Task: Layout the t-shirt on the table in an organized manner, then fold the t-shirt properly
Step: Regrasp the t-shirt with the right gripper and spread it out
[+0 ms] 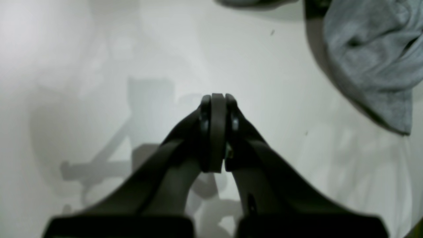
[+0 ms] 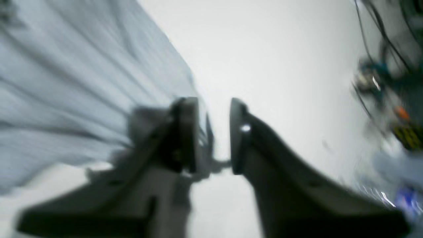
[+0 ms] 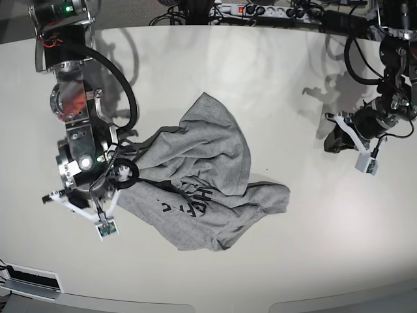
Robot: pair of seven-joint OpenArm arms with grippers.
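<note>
Base view alone shows t-shirt (image 3: 208, 176) lettering; left end effector (image 1: 217, 132) clamped empty, right end effector (image 2: 214, 135) parted.

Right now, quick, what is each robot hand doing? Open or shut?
Left gripper: shut, empty, above the bare table.
Right gripper: jaws apart, nothing between them, beside the t-shirt.

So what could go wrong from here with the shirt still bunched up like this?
1. The right gripper stands open at the t-shirt edge with no cloth visibly between its fingers, so closing now may catch nothing.
2. The t-shirt lies crumpled and overlapped; a pinch could take several layers and drag the heap instead of spreading it.
3. The left gripper is shut over bare table, well clear of the cloth, so one-sided pulling may twist it.
</note>
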